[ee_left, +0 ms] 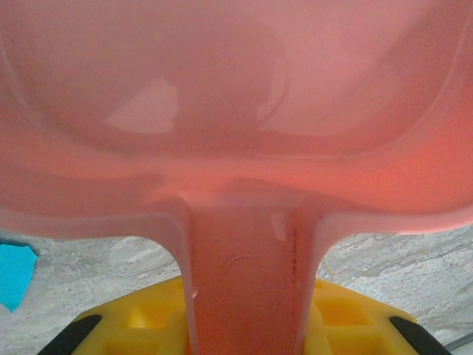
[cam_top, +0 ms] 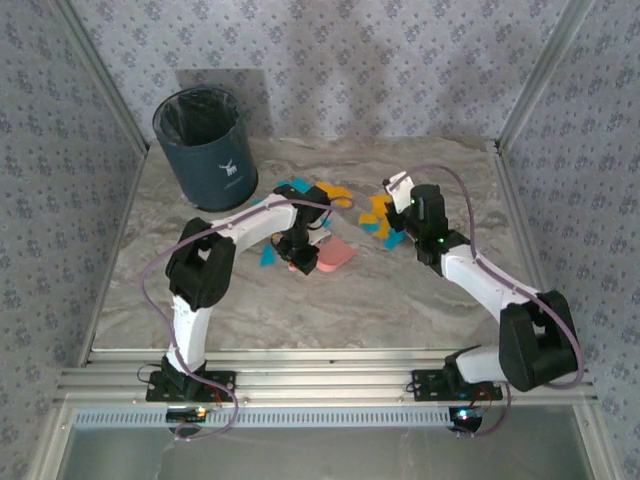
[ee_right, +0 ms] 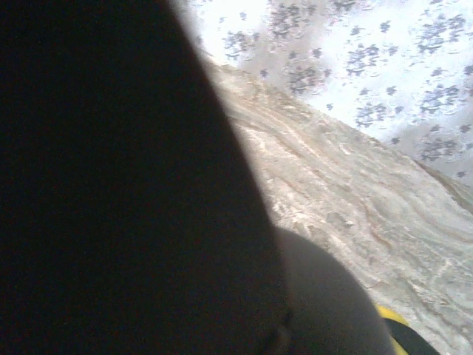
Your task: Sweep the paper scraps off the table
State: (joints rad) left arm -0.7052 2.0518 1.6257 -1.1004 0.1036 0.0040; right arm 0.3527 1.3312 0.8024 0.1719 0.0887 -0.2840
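Far left-back on your top cam: round dark blue-grey bin w/ black liner [cam_top: 203, 150], upright on the grey-beige marble-veined table [cam_top: 400, 310], well apart from both grippers.

Next over, your left arm reaches in toward ctr. Some of the small flat orange & teal paper scraps [cam_top: 381, 214] lie on the table just left of its wrist. More lie behind it, near the bin's base.

The left gripper [cam_top: 298, 252] is clamped narrow on the handle of the pink plastic dustpan [cam_top: 337, 257]. On the left wrist cam you see that handle running down btw the yellow fingers [ee_left: 133, 319], w/ the pan body spread across the top. Marble shows below it, and one teal scrap sits at the left edge. The pan sticks out to the right of the gripper, low over the table. Can't tell if its lip touches.

Right of the pan is the main cluster of scraps, orange & teal mixed, btw the two grippers.

The right gripper [cam_top: 399, 190] sits at the back-right edge of that cluster, jaws slightly open. A whitish thing shows at its tip on the top cam. On the right wrist cam a big dark blurred shape covers the left half, beside a yellow finger [ee_right: 390, 319]. Can't tell what it is or whether it's gripped. Marble & blue-patterned wallpaper lie beyond it.
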